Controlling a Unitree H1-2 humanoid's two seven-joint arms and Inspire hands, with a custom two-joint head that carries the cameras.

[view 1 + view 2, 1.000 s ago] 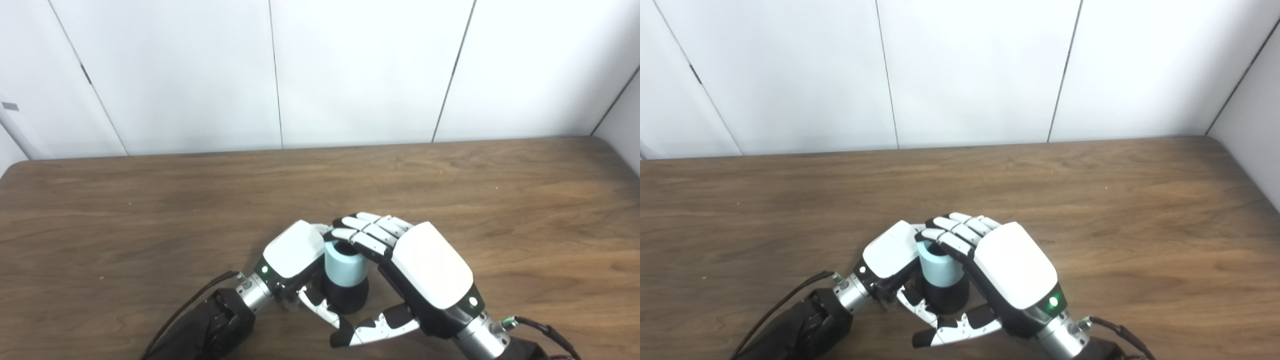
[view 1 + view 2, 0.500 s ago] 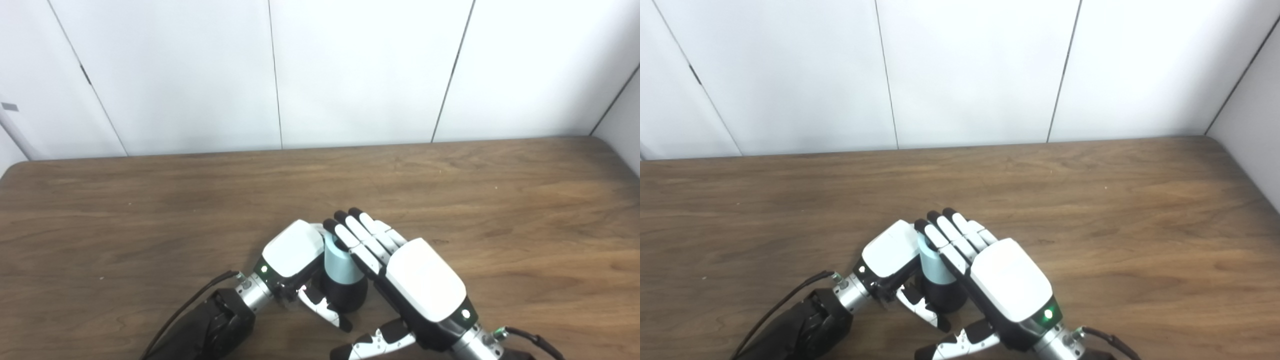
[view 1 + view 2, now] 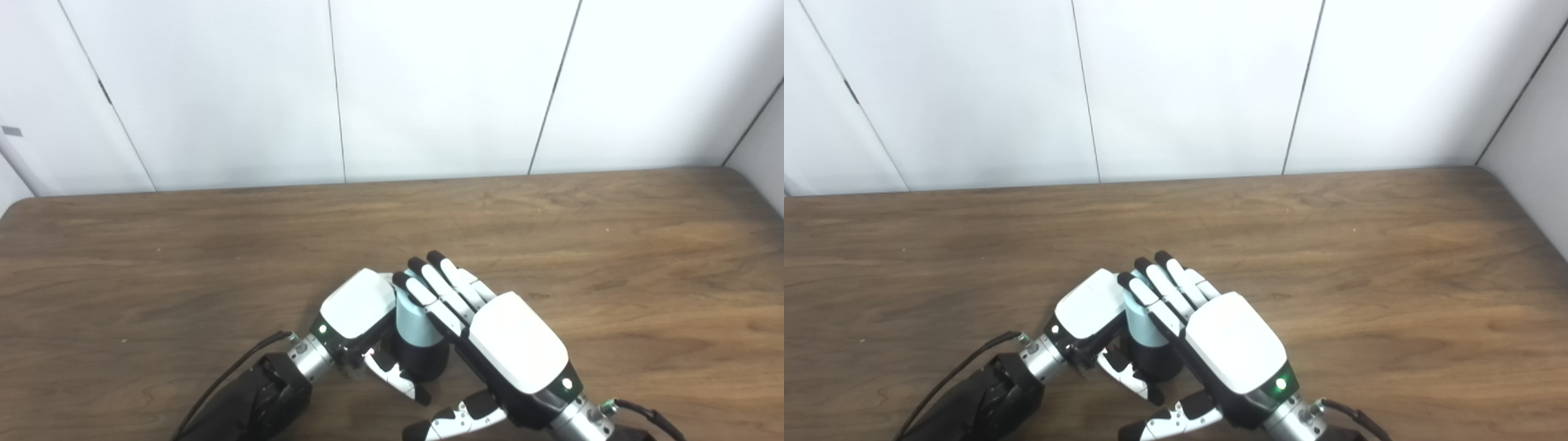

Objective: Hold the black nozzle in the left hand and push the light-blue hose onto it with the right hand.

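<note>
While the left hand [image 3: 358, 312] wraps its fingers around the black nozzle [image 3: 422, 361] near the front edge of the wooden table [image 3: 184, 257], the light-blue hose [image 3: 413, 318] stands upright on top of that nozzle, between the two hands. The right hand [image 3: 514, 346] has its fingers [image 3: 429, 291] stretched out straight and apart, gripping nothing, and they lie against the hose's top and right side, thumb held off below.
</note>
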